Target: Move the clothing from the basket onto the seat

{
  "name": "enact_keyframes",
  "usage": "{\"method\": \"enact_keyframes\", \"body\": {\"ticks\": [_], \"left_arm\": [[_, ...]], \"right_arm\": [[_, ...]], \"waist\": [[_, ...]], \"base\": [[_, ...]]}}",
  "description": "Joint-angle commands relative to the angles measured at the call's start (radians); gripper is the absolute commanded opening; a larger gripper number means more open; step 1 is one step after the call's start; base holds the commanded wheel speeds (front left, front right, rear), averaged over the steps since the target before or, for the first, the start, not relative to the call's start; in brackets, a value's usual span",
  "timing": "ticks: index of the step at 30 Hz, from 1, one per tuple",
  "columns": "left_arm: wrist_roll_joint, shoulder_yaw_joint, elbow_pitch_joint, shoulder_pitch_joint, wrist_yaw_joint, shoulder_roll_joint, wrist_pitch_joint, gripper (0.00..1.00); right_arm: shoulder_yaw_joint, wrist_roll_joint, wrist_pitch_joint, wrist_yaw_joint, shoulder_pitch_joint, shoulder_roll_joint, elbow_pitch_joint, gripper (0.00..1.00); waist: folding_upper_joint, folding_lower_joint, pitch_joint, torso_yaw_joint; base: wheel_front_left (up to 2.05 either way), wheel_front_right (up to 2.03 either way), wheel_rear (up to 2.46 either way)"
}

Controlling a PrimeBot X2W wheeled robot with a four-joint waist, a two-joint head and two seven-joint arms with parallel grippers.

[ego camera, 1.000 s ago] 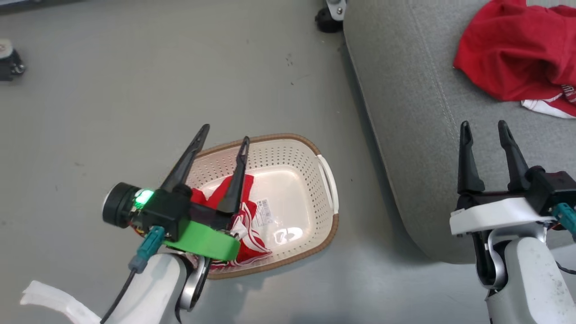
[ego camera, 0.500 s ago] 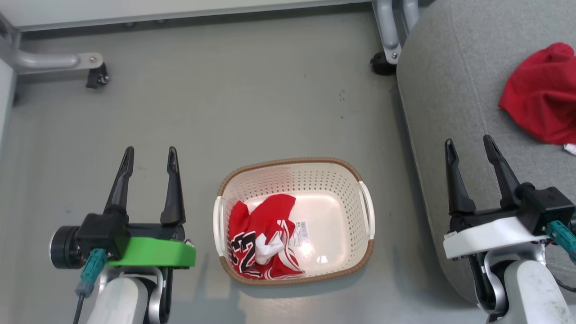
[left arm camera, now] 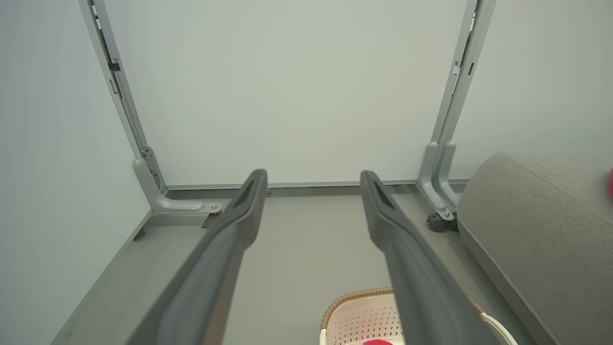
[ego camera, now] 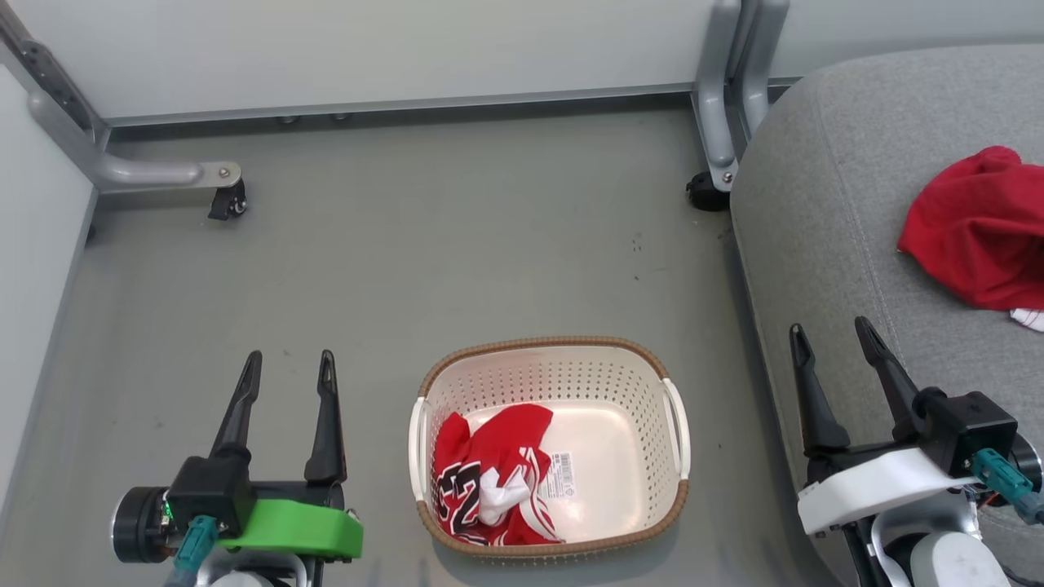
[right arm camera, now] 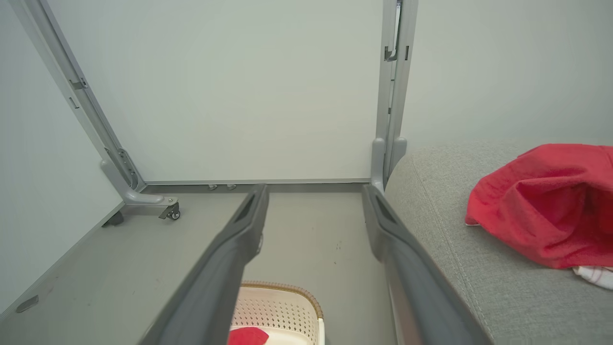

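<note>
- The seat (ego camera: pixel 816 244) lies at 3 o'clock of the basket, with one red garment (ego camera: pixel 979 228) already on it. A drop near its rounded edge could let the next piece slide to the floor (ego camera: pixel 457 244).
- The basket (ego camera: pixel 571 377) looks light, so a snagged lift could drag or tip it.
- The clothing (ego camera: pixel 489 473) inside bunches at its 8 o'clock side, and a shallow pinch may slip.
- The left pincer (ego camera: pixel 290 356), spread and empty, sits at the basket's 9 o'clock. The right pincer (ego camera: pixel 828 324), also spread, hovers at the seat's edge.
</note>
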Motion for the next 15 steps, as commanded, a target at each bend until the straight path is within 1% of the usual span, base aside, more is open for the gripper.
{"method": "enact_keyframes", "body": {"ticks": [1,10,15], "left_arm": [[0.013,0.006,0.007,0.022,-0.008,-0.001,-0.003,1.0],[0.035,0.025,0.044,0.045,-0.028,-0.01,-0.003,1.0],[0.042,0.035,0.059,0.05,-0.031,-0.018,-0.003,1.0]], "right_arm": [[0.001,0.006,0.006,0.0,0.02,-0.003,-0.005,1.0],[0.005,0.017,0.02,0.0,0.054,-0.003,-0.005,1.0],[0.011,0.012,0.023,0.0,0.052,-0.003,-0.01,1.0]], "waist": [[0.0,0.0001,-0.018,-0.003],[0.0,0.0001,-0.046,-0.015],[0.0,0.0001,-0.051,-0.018]], "base": [[0.0,0.0,0.0],[0.0,0.0,0.0],[0.0,0.0,0.0]]}}
